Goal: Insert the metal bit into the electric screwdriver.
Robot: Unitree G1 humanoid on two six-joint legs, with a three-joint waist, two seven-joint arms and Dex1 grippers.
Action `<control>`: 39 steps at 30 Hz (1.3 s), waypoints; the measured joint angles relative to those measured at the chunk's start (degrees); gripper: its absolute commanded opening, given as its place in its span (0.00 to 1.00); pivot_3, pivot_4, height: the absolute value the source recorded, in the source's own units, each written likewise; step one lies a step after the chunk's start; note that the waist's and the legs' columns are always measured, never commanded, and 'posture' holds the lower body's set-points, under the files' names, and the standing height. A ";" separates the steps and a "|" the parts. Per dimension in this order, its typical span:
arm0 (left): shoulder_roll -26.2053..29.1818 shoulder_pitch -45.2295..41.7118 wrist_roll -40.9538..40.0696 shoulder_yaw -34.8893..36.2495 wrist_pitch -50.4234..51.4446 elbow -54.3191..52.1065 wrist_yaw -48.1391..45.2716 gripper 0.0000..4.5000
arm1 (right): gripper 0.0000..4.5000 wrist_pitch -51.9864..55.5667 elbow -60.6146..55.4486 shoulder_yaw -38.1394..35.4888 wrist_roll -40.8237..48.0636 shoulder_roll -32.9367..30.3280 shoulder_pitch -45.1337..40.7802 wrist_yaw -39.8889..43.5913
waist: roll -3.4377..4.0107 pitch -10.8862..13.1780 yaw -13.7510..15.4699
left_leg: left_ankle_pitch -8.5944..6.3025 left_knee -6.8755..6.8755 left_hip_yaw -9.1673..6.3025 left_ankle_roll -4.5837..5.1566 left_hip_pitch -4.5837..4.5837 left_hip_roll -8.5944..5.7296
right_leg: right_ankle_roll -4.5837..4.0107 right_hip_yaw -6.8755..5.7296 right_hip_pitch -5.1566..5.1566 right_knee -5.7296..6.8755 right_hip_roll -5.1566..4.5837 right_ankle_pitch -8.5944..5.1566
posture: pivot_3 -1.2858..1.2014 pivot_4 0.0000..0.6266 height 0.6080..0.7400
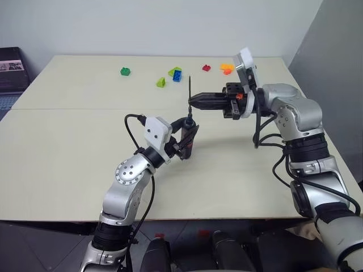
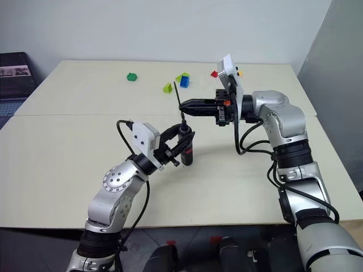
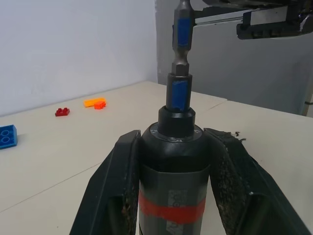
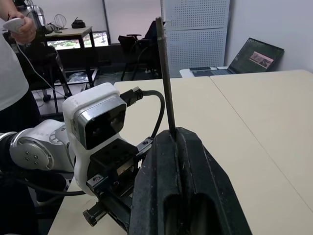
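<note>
The electric screwdriver [image 1: 188, 140] stands upright above the table [image 1: 74, 147], dark-bodied with a red band [image 3: 171, 211]. My left gripper [image 1: 187, 134] is shut on its body, one finger [image 3: 110, 191] on each side. The metal bit [image 1: 189, 89] stands vertical right above it, and its lower end meets the screwdriver's collar [image 3: 178, 93]. My right gripper [image 1: 193, 101] reaches in level from the right and is shut on the bit's middle. In the right wrist view the bit [image 4: 165, 73] rises from between the closed fingers [image 4: 195, 166].
Small toy bricks lie along the table's far side: green [image 1: 125, 71], yellow-green [image 1: 161, 82], blue [image 1: 177, 75], red [image 1: 206, 68], orange [image 1: 227, 69]. A laptop [image 1: 11, 76] sits past the left edge. A person [image 4: 12, 58] stands at the left edge of the right wrist view.
</note>
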 measured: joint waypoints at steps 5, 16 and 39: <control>0.00 0.00 0.00 0.00 0.00 0.00 0.00 0.36 | 0.00 -0.20 0.17 0.05 -0.39 -0.24 -0.17 0.49 | 0.00 0.00 0.00 | 0.00 0.00 0.00 0.00 0.02 0.00 | 0.00 0.00 0.00 0.00 0.00 0.00 | 0.52 0.24 1.00; 0.07 0.00 0.03 -0.02 -0.01 0.02 0.00 0.36 | 0.00 -0.33 5.91 1.60 -1.96 -0.62 -2.67 3.85 | 0.00 0.00 -0.04 | 0.00 -0.01 0.02 0.00 0.06 0.01 | 0.00 0.03 0.02 0.00 0.01 0.00 | 0.52 0.24 1.00; 0.13 -0.08 0.01 -0.01 -0.70 0.50 -0.01 0.36 | 0.80 1.92 1.39 1.96 -1.86 -2.59 -1.79 4.46 | 0.00 0.00 -0.03 | 0.00 -0.01 0.02 0.00 0.06 0.01 | 0.01 0.03 0.02 0.01 0.01 -0.01 | 0.52 0.24 1.00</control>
